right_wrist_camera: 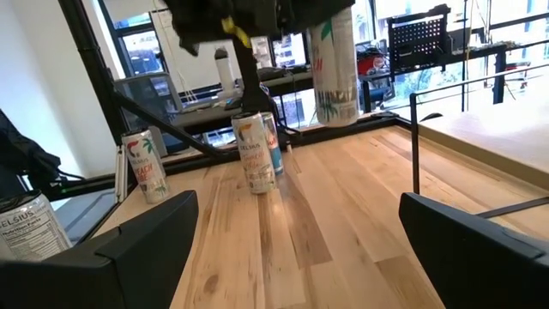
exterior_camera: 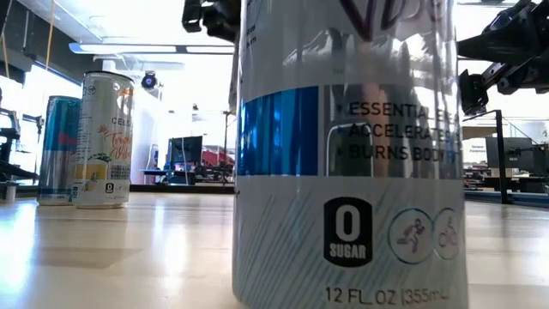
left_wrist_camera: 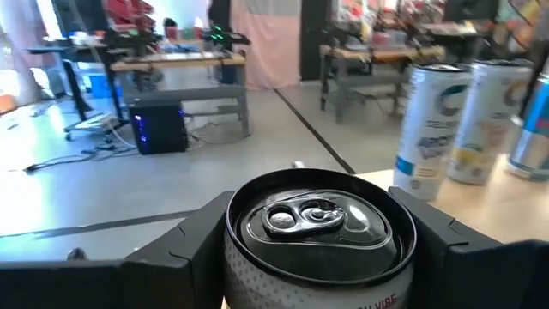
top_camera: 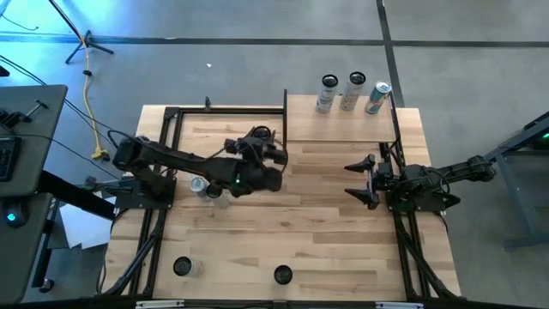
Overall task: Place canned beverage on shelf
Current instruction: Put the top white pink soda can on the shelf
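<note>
My left gripper [top_camera: 273, 159] reaches over the middle of the table, shut on a white canned beverage [right_wrist_camera: 336, 64] with a leaf print. The can's top [left_wrist_camera: 313, 219] shows between the fingers in the left wrist view. The shelf [top_camera: 343, 124], a light-wood plank on black posts, stands at the table's far right and bears three upright cans [top_camera: 328, 93] [top_camera: 354, 90] [top_camera: 377, 97] along its far edge. My right gripper [top_camera: 360, 182] waits open at the table's right side, with nothing between its fingers [right_wrist_camera: 146, 249]. My left gripper pinches the can's upper side wall [left_wrist_camera: 249, 266], just under the rim, between its two fingers [left_wrist_camera: 193, 245]. The fingers come level from the table's left side, one on each side of the can. The can stands upright, lifted clear of the table.
Two cans [top_camera: 199, 184] [top_camera: 219, 193] stand on the table under the left arm. Two more [top_camera: 183, 267] [top_camera: 282, 275] stand near the front edge; the latter [exterior_camera: 352, 154] fills the low view. A black frame [top_camera: 227, 110] borders the table's far left part.
</note>
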`<state>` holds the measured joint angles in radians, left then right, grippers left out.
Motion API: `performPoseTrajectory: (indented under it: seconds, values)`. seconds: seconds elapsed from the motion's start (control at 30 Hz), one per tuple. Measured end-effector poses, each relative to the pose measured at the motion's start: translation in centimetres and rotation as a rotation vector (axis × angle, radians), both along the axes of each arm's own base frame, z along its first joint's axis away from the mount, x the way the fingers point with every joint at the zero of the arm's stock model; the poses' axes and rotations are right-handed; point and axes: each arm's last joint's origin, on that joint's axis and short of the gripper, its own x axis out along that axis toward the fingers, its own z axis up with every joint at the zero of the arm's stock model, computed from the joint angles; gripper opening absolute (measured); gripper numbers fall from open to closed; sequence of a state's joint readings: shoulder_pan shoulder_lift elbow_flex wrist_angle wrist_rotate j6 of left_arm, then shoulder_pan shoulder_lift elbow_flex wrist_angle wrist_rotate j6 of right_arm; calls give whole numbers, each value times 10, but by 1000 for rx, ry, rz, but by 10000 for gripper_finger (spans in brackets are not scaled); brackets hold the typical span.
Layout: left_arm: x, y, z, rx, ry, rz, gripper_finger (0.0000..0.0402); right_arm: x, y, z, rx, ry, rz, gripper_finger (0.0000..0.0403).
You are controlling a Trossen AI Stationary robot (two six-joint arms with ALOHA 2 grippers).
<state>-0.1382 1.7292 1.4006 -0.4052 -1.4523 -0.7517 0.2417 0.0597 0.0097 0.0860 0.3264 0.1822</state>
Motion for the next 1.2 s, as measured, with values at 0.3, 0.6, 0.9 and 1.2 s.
performPoseTrajectory:
  seconds: [0.3,0.6,0.9,1.2]
  values:
    - [20,31,43,26,11,-231,214,0,0,0,0,1,2,389]
    - [26,80,51,64,-56,-374,215,0,0,0,0,0,2,389]
    - [40,140,31,119,-101,-541,216,0,0,0,0,1,1,389]
    - [35,181,22,135,-118,-563,216,0,0,0,0,1,-3,389]
